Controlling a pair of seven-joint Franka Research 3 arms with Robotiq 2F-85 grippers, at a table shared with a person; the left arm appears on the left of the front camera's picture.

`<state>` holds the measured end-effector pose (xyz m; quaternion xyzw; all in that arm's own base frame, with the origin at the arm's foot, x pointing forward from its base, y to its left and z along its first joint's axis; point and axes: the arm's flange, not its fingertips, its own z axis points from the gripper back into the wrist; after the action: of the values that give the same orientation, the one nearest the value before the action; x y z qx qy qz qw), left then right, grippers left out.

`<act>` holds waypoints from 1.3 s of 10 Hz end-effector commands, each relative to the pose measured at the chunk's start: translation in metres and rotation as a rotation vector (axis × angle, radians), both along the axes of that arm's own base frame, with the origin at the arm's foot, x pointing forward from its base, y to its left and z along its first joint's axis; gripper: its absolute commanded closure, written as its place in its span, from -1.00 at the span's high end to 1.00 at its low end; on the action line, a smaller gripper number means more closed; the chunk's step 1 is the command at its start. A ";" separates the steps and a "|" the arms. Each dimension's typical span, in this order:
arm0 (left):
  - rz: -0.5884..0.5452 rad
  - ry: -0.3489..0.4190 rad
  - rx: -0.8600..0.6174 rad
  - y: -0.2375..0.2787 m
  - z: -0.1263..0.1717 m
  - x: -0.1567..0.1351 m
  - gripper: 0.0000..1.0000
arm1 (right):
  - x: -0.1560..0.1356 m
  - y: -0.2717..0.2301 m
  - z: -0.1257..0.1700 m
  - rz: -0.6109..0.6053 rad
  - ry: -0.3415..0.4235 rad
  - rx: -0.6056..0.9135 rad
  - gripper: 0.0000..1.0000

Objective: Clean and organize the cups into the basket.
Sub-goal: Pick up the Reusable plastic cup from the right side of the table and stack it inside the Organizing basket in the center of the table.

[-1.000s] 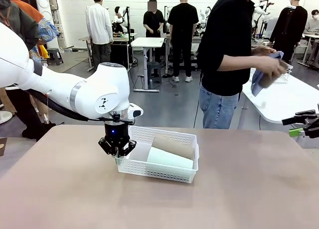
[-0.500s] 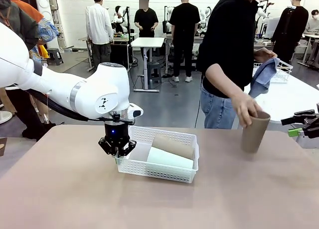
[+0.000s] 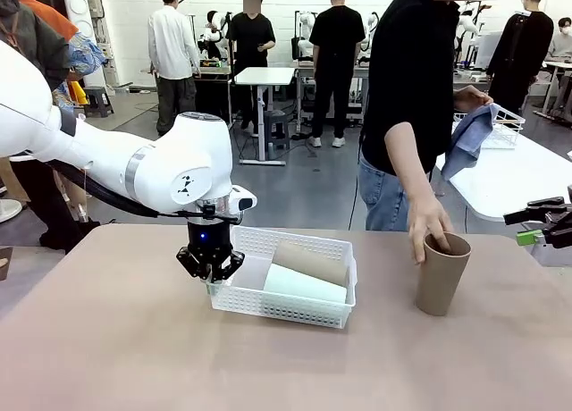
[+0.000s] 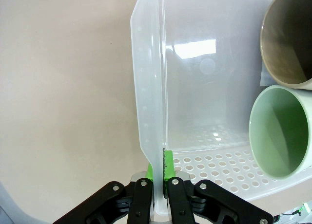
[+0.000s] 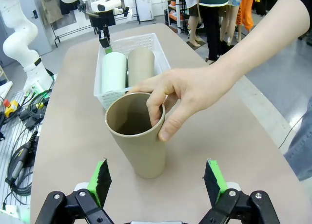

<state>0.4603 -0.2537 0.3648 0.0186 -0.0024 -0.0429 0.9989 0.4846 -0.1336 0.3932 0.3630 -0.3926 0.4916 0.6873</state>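
Now, left gripper (image 3: pixel 211 273): clamped shut on basket (image 3: pixel 286 306) rim, centre-left of frame.
right gripper (image 5: pixel 157 174): spread wide, empty.
person's hand (image 3: pixel 429 231): tan cup (image 3: pixel 440 288) rim pinched, right.

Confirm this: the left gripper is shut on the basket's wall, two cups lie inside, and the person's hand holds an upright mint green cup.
Wrong colour: the cup in the person's hand is tan-brown, not mint green, as the right wrist view shows. The rest stands.
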 end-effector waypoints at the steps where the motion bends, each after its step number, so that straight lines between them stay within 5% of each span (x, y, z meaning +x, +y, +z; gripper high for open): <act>1: 0.001 -0.003 -0.002 0.000 0.001 0.000 -0.90 | 0.001 0.001 0.001 -0.001 0.005 -0.005 1.00; 13: 0.001 -0.003 -0.002 0.000 0.001 0.000 -0.90 | 0.001 0.001 0.001 -0.001 0.005 -0.005 1.00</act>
<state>0.4603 -0.2537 0.3648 0.0185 -0.0024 -0.0429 0.9989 0.4846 -0.1337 0.3932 0.3630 -0.3926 0.4916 0.6873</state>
